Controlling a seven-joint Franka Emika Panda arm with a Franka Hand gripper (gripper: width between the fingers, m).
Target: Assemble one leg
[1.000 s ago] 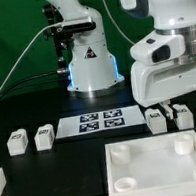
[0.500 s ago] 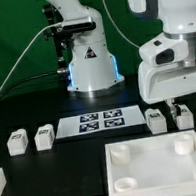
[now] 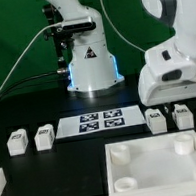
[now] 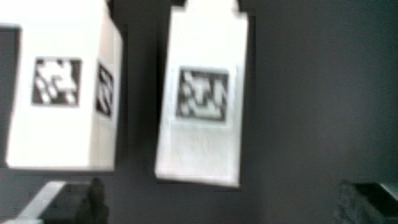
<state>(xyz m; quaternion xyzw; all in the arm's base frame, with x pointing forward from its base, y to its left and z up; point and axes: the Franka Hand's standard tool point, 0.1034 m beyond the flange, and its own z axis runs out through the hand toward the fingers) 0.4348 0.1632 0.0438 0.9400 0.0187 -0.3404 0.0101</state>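
Hovering above two legs (image 3: 157, 122) at the marker board's (image 3: 100, 120) 3 o'clock, the gripper (image 3: 178, 104) holds its jaws wide apart, empty; one leg (image 4: 201, 110) sits under the gap.

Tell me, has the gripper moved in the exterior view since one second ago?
Yes. Judged against the marker board, which stays in place, the gripper has turned, its fingers staying at about the same place in the exterior view.
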